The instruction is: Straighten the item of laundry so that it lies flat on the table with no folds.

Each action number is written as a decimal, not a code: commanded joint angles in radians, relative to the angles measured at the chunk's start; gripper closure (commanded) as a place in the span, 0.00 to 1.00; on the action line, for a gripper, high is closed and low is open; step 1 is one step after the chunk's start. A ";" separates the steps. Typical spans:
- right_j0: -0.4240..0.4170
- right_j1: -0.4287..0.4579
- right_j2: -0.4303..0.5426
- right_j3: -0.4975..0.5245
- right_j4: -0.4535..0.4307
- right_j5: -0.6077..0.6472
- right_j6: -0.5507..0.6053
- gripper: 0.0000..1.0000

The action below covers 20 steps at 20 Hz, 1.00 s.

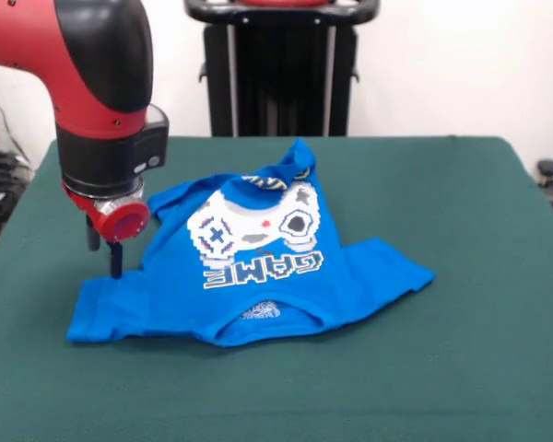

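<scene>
The bright blue T-shirt (249, 276) lies print-up in the middle of the dark green table (442, 368), collar toward the camera. Its far hem (281, 177) is folded over onto the controller print and bunched up. One sleeve spreads left (101, 318), the other right (392, 267). My gripper (105, 258) hangs from the red and black arm (92, 83) just over the far edge of the left sleeve. Its two dark fingers (116, 262) stand apart with nothing between them; the nearer tip is at the cloth's edge.
The robot's black pedestal (281, 64) stands behind the table's far edge. Green table surface surrounds the shirt on all sides, with the widest stretch to the right and front.
</scene>
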<state>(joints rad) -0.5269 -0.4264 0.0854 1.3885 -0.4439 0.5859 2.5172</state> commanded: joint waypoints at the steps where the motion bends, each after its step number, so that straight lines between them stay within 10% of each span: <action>1: 0.077 0.024 0.060 0.085 -0.020 -0.031 -0.035 0.00; 4: 0.043 0.026 0.112 0.072 -0.030 0.034 -0.164 0.00; 20: 0.074 -0.003 0.092 0.118 -0.003 0.043 -0.099 0.00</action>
<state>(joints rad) -0.5075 -0.4308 0.0859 1.3954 -0.4441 0.5859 2.5172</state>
